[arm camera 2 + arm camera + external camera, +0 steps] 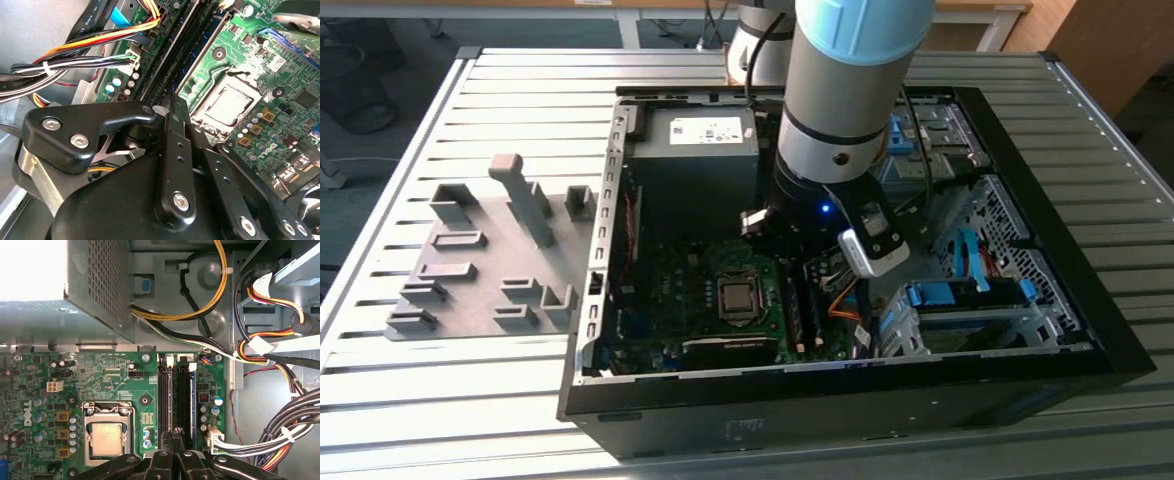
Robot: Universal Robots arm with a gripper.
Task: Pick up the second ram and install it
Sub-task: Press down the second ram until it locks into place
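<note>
My gripper hangs inside the open computer case, low over the motherboard. Its black fingers are shut together with nothing between them. In both wrist views the tips sit right over the two long memory slots, between the pair. These slots run beside the processor socket. From above they show as dark strips with white end clips. The second ram cannot be made out as a board of its own. In the exterior view the arm's wrist covers only the far ends of the slots.
The power supply fills the case's far left corner. Bundled cables and a drive cage crowd the side of the slots away from the socket. A grey holder plate with upright blocks lies on the slatted table at the exterior view's left.
</note>
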